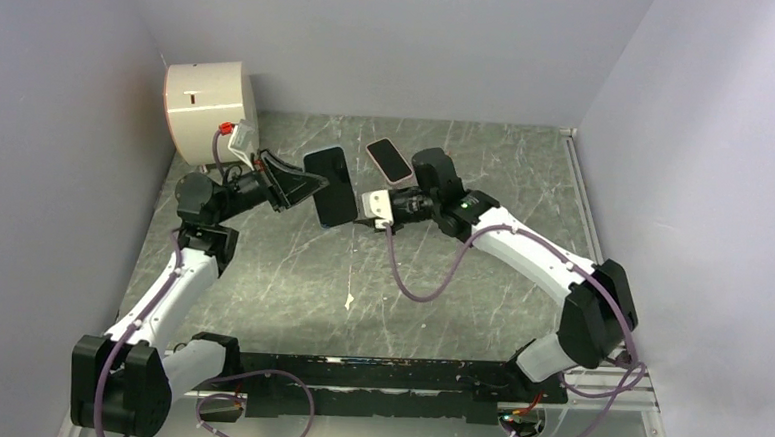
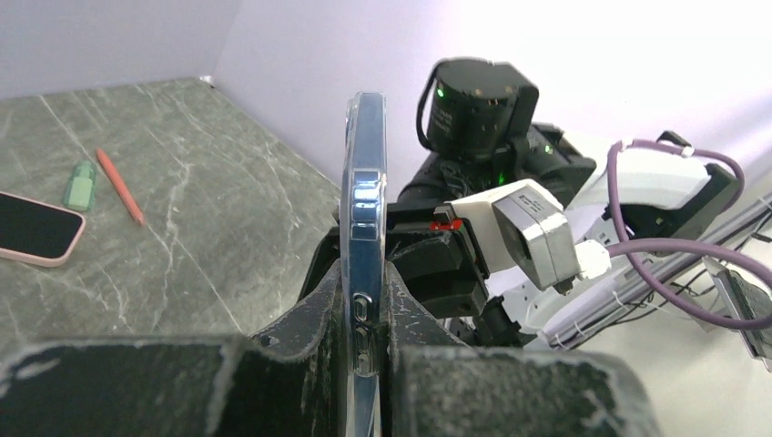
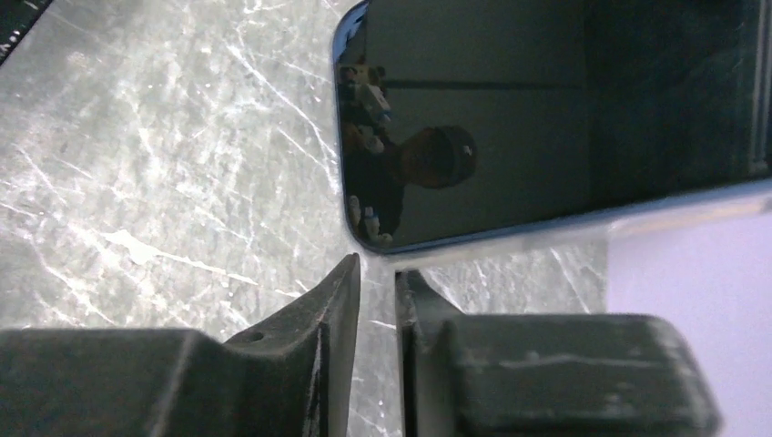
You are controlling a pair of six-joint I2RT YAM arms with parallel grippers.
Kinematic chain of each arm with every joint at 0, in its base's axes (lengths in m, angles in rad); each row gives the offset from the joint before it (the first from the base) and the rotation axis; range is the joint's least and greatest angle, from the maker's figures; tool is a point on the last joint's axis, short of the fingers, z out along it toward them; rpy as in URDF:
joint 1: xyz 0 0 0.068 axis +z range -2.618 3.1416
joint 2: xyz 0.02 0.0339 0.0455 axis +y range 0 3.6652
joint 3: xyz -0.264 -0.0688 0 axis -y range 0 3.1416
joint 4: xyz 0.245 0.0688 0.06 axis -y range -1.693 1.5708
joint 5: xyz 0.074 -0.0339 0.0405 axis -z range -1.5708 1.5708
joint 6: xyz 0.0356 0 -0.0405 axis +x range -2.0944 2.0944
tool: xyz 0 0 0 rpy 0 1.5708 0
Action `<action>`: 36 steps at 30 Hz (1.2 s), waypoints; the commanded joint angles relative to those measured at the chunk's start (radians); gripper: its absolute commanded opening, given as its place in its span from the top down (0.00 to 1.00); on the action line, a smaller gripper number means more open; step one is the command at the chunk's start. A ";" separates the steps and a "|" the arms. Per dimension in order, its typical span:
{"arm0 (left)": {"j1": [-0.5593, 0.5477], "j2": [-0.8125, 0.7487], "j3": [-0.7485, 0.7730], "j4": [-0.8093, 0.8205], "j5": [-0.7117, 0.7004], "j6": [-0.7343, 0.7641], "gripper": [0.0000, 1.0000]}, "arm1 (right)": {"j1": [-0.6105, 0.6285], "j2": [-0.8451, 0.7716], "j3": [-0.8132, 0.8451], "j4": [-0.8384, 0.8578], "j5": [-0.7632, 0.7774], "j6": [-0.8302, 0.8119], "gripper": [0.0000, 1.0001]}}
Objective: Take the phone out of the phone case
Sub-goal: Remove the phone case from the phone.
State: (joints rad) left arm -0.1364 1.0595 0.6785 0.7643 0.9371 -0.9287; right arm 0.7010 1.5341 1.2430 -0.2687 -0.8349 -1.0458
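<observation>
Tabletop (image 1: pixel 290 274) marbled grey-green; walls (image 1: pixel 393 39) pale lilac; phone (image 1: pixel 330 185) held above.

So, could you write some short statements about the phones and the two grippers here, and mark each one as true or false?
1. The left gripper clamps the cased phone edge-on between its fingers. True.
2. The right gripper also grips that phone. False: its fingers are nearly together with nothing between them, just beside the phone's edge.
3. A second phone in a pink case lies flat on the table. True.
4. The red pen lies on top of the pink phone. False: it lies apart from it, beside a small green object.
</observation>
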 commanded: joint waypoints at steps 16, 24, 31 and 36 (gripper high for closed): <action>0.035 -0.044 -0.050 0.133 -0.212 -0.205 0.97 | -0.089 -0.211 -0.389 0.851 0.101 0.943 0.49; 0.035 -0.040 -0.064 0.172 -0.212 -0.243 0.98 | -0.090 -0.178 -0.392 1.010 0.071 1.139 0.50; 0.035 -0.046 -0.075 0.202 -0.218 -0.266 0.98 | -0.090 -0.137 -0.388 1.081 0.088 1.229 0.54; 0.035 -0.047 -0.081 0.223 -0.218 -0.277 0.98 | -0.090 -0.106 -0.386 1.143 0.068 1.289 0.55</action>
State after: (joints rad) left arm -0.1051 1.0378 0.5919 0.8734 0.7425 -1.1728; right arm 0.6109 1.4147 0.8513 0.7658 -0.7418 0.1631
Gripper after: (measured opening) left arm 0.139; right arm 0.453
